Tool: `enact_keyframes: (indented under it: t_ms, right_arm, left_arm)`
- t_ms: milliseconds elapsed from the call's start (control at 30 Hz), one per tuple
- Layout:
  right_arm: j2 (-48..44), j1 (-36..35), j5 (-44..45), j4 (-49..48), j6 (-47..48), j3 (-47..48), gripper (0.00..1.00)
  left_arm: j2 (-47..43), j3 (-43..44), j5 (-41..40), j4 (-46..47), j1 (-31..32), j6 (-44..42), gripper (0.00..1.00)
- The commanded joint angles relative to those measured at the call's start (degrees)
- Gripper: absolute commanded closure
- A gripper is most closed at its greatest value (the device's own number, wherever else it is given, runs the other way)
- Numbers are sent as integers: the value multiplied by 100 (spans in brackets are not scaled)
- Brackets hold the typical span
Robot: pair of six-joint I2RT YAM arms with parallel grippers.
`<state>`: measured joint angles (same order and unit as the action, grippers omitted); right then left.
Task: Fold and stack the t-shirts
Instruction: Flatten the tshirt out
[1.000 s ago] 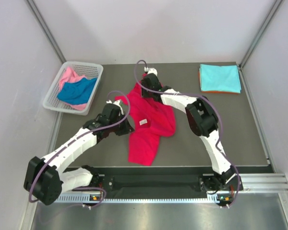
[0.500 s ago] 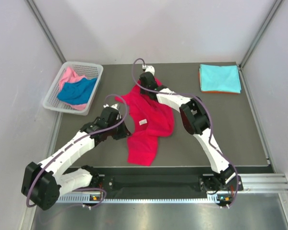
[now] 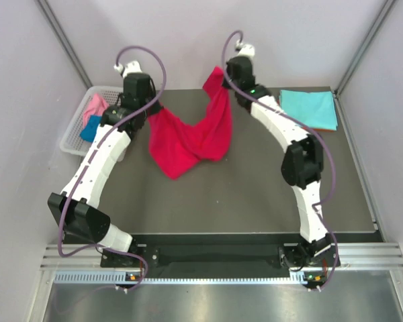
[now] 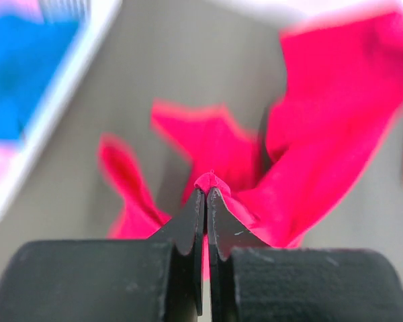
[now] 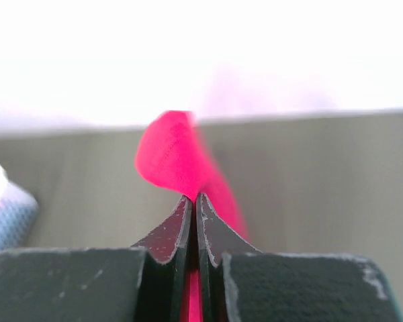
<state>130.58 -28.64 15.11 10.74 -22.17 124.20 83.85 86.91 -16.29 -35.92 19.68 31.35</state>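
The crimson red t-shirt (image 3: pixel 191 137) hangs in the air over the back of the table, stretched between both grippers and sagging in the middle. My left gripper (image 3: pixel 150 109) is shut on its left end, and a small fold of red cloth (image 4: pixel 336 134) pokes out at the fingertips (image 4: pixel 207 192). My right gripper (image 3: pixel 222 78) is shut on the raised right end, with a flap of red cloth (image 5: pixel 166 157) above the closed jaws (image 5: pixel 193 198). A folded light turquoise t-shirt (image 3: pixel 307 109) lies at the back right, with an orange edge (image 3: pixel 309 129) beneath it.
A white lattice basket (image 3: pixel 74 142) stands at the back left, partly behind my left arm. It holds a pink t-shirt (image 3: pixel 94 106) and a royal blue t-shirt (image 3: pixel 88 129). The basket rim (image 4: pixel 57 114) and the blue cloth (image 4: pixel 20 67) show blurred in the left wrist view.
Both arms have swung up and back, lifting the red t-shirt off the table. The right gripper closed on the shirt's far end during that second.
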Motion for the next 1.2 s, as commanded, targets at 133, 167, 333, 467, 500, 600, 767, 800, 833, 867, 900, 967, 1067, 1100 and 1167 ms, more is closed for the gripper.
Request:
enact_keyframes:
  t_ms: [133,167,333,467,500,600,767,800,833,867,900,967,1067,1100,1167]
  right_arm:
    - [-2062,561,-245,262,-49,-1106,100]
    - [-2246,596,-324,227,-68,-1404,100]
    - [-3468,632,-930,235,-155,-3785,100]
    - [-4434,632,-1186,68,-498,-6260,99]
    - [-4854,632,-1160,-10,-568,-6625,99]
    - [-5689,632,-915,85,-779,-7646,97]
    - [-6929,527,-861,665,-1271,-8743,95]
    - [-7089,518,-783,770,-1385,-8894,94]
    - [-7247,526,-678,1024,-1438,-9044,94]
    - [-7536,526,-485,1105,-1500,-9324,94]
    - [-7669,526,-422,1166,-1579,-9466,93]
    - [-7950,535,-238,1552,-1649,-9598,87]
    - [-8241,527,-184,2070,-1781,-9425,74]
    - [-8312,526,-193,2194,-1869,-9327,70]
    - [-8426,526,-298,2484,-1922,-8968,67]
  left_arm:
    - [-316,706,265,-363,-17,-648,100]
    - [-648,460,319,-372,0,-657,100]
    - [-1862,-1657,775,-557,71,-350,100]
    - [-3031,-3535,1232,-311,71,378,100]
    - [-3137,-3785,1338,-223,71,537,100]
    - [-3297,-4489,1603,-73,71,1153,100]
    - [-3235,-4894,1542,-222,80,1531,100]
    - [-3226,-4947,1594,-214,80,1558,100]
    - [-3226,-5078,1760,-179,80,1567,100]
    - [-3235,-5140,1813,-161,80,1602,100]
    - [-3261,-5193,1910,-161,88,1637,100]
    - [-3358,-5334,2173,-21,88,1585,91]
    - [-3385,-5185,2394,-38,97,1488,66]
    - [-3384,-5045,2272,-212,97,1418,58]
    - [-3201,-4440,1641,-432,88,1164,53]
